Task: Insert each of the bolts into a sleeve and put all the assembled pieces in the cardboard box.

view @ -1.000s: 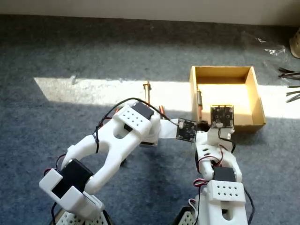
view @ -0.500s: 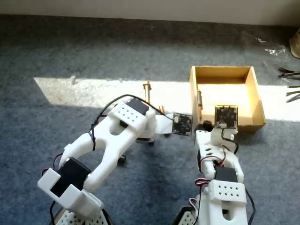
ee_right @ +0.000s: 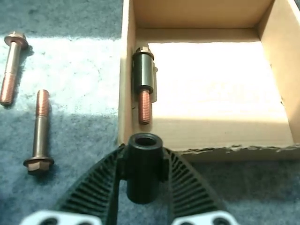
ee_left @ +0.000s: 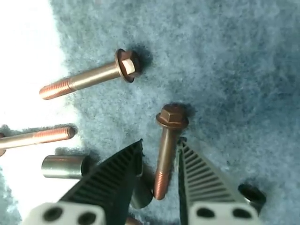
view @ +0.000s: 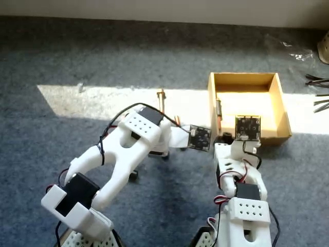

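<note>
- Two white arms stand at the near edge of a grey carpeted surface [view: 51, 51]. The left arm [view: 128, 154] leans in toward the middle, and the right arm [view: 241, 206] points straight ahead.
- The left hand [ee_left: 159, 144] is open. Its ridged fingers sit either side of a copper-coloured bolt [ee_left: 165, 150] that lies flat on the carpet, hex head pointing away from the hand.
- Just beside that hand a silver sleeve [ee_left: 63, 166] lies on its side, and two more bolts [ee_left: 89, 79] lie a little farther out.
- The right hand [ee_right: 144, 157] is closed on a black sleeve [ee_right: 143, 180], whose open bore faces up.
- The box sits open-topped in a strip of sunlight. One assembled piece [ee_right: 143, 77], a bolt through a dark sleeve, lies inside against the wall on the left arm's side.
</note>
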You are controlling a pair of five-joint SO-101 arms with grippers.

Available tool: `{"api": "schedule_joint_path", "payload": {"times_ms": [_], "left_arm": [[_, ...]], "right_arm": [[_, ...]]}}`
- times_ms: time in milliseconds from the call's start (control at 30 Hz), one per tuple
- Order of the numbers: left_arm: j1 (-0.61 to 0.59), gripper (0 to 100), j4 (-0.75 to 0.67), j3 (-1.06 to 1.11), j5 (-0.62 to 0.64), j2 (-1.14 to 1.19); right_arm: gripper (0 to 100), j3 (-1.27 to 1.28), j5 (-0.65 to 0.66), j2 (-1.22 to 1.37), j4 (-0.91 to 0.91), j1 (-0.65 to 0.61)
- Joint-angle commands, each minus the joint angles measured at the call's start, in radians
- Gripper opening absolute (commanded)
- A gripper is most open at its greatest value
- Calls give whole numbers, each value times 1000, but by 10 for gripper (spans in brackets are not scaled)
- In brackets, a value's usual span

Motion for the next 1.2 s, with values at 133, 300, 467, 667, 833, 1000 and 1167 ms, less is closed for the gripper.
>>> {"api": "schedule_joint_path", "payload": {"times_ms": [133,300,467,667,833,1000,1167], "left_arm": [[12,125,-75,30,-8,-2],[8,125,-75,25,-8,25],[7,125,-77,-42,-6,156],[15,82,-77,-82,-5,191],[30,65,-75,-81,-5,199],[30,62,-43,-84,-2,197],[27,62,-48,-108,86,189]], "right_arm": [[4,-13,14,-18,-27,10],[4,-13,14,-18,-27,10],[4,-13,14,-18,-27,12],[4,-13,14,-18,-27,12],[4,-13,14,-18,-28,12],[4,-13,14,-18,-28,12],[4,-13,14,-18,-28,12]]}}
